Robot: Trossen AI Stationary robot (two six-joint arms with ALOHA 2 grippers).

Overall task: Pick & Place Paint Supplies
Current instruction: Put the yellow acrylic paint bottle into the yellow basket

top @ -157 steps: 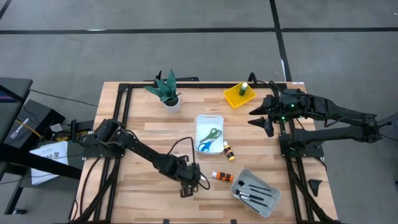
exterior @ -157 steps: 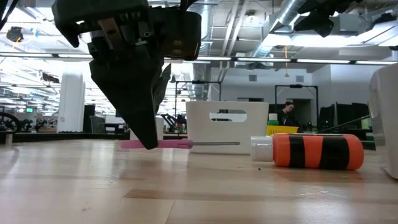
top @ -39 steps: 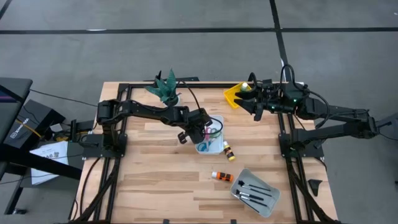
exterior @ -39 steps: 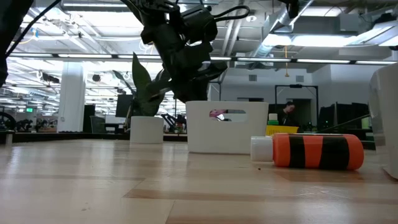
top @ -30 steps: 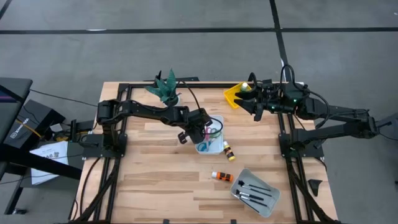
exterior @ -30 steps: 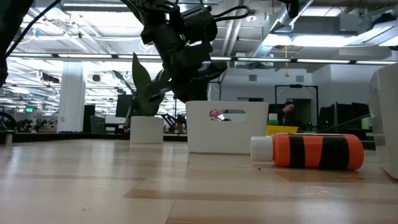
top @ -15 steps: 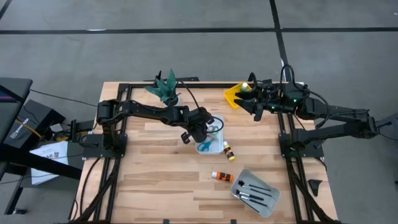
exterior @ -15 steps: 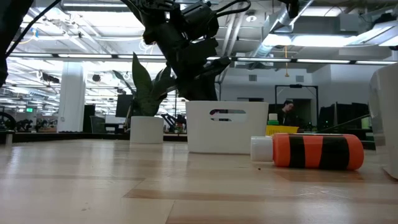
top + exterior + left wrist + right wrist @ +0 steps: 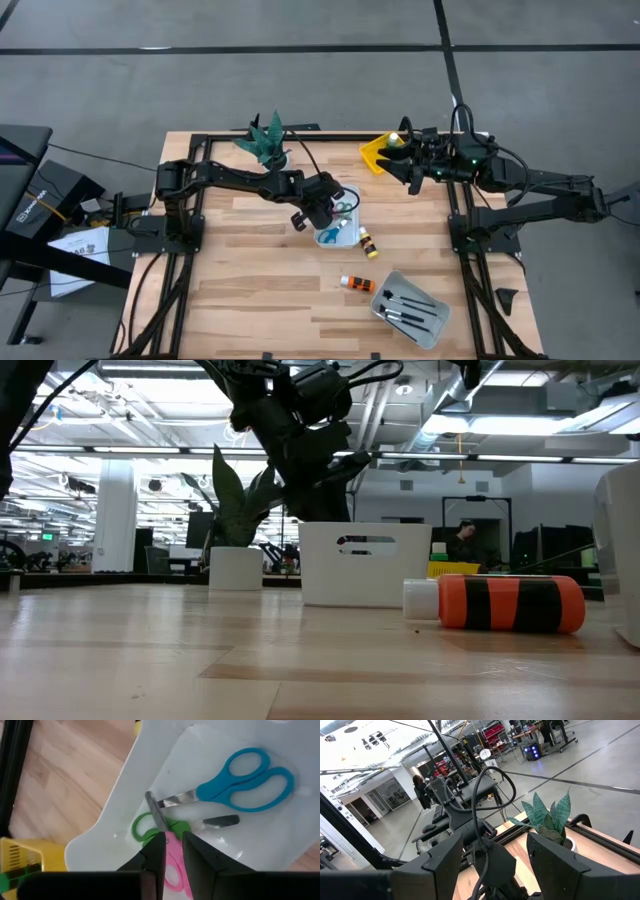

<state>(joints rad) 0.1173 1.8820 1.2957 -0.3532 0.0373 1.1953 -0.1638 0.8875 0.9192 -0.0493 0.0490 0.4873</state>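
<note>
Grey tray: nearest table edge; holds thin dark-handled brushes.
Orange bottle: on its side on the wood, just beside the grey tray; black-striped in the low view.
Small bottle: lying on the table, beside the white tray.
White tray: mid-table; contains all three scissors.
Blue scissors: flat in the white tray.
Green scissors: in the tray, blades beside the blue pair.
Pink scissors: in the tray, right under the fingertips, seemingly free.
Left gripper: above the white tray; jaws parted by a narrow gap, grasping nothing.
Potted plant: far side of the table.
Yellow tray: far side; green bottle standing inside.
Right gripper: beside the yellow tray; jaws spread wide, empty.
</note>
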